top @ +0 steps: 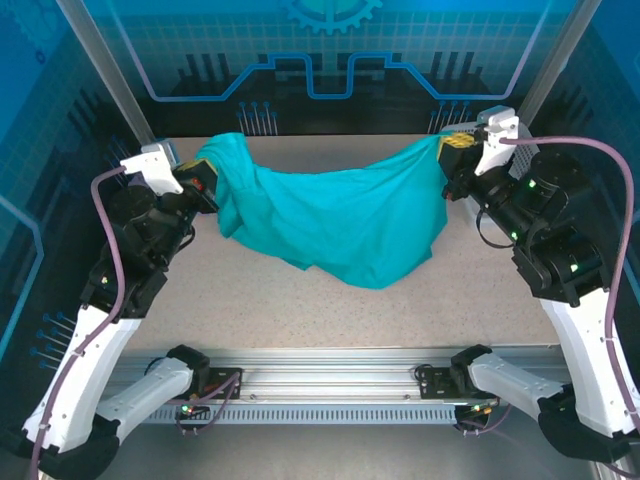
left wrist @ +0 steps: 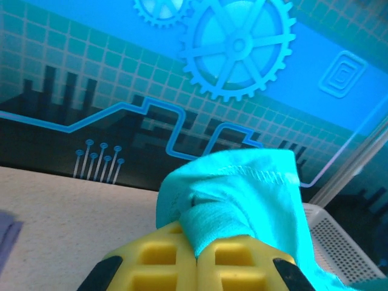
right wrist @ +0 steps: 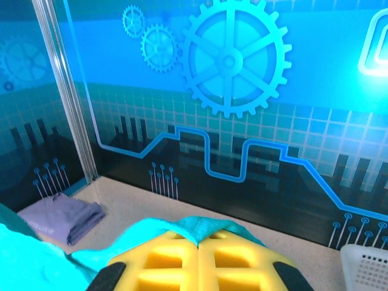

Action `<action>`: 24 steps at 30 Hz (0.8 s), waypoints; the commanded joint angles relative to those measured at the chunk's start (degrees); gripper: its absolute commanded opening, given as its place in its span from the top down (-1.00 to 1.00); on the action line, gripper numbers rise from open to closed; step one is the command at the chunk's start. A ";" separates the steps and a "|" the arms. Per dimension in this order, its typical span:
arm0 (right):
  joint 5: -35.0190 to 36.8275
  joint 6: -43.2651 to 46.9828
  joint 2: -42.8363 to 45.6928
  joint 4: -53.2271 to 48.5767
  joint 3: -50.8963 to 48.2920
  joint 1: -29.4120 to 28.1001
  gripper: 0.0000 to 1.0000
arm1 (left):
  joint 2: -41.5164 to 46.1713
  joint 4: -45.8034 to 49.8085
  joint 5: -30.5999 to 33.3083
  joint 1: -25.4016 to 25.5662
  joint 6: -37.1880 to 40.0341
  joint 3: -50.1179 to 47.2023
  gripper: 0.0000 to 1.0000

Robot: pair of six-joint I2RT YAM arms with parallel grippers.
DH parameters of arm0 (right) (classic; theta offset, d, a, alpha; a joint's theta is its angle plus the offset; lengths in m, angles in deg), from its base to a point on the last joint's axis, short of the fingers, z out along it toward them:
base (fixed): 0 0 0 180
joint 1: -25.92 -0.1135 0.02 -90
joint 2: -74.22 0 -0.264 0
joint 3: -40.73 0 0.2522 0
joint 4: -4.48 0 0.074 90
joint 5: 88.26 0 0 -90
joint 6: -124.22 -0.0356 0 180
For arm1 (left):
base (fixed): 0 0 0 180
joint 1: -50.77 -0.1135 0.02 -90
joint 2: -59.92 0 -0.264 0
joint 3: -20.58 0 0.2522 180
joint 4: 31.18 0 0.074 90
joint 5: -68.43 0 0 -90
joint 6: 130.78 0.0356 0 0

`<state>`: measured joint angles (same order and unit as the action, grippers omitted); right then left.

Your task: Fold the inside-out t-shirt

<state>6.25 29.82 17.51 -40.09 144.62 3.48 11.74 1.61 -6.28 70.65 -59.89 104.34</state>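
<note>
The teal-green inside-out t-shirt (top: pixel 340 215) hangs stretched between my two grippers over the back half of the table, sagging in the middle with its lower part resting on the tabletop. My left gripper (top: pixel 200 172) is shut on its left end; in the left wrist view the yellow fingers (left wrist: pixel 163 264) pinch a bunched, stitched hem of the t-shirt (left wrist: pixel 242 194). On the right end my right gripper (top: pixel 452 150) is shut; its yellow fingers (right wrist: pixel 236 260) clamp a thin edge of the t-shirt (right wrist: pixel 200 227).
A lavender-purple folded garment (right wrist: pixel 66 215) lies at the far left of the table by the wall. A white perforated basket (left wrist: pixel 345 242) stands at the far right (right wrist: pixel 367 264). Blue patterned walls enclose the beige table (top: pixel 250 300).
</note>
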 commanded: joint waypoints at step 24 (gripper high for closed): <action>14.40 5.26 -6.79 -2.97 10.04 2.02 1.00 | -10.96 -0.01 -17.27 -0.98 2.26 17.77 1.00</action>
<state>17.18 33.27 9.71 -43.74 151.17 4.18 3.67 2.83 -18.50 69.58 -56.04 120.29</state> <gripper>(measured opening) 0.057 0.058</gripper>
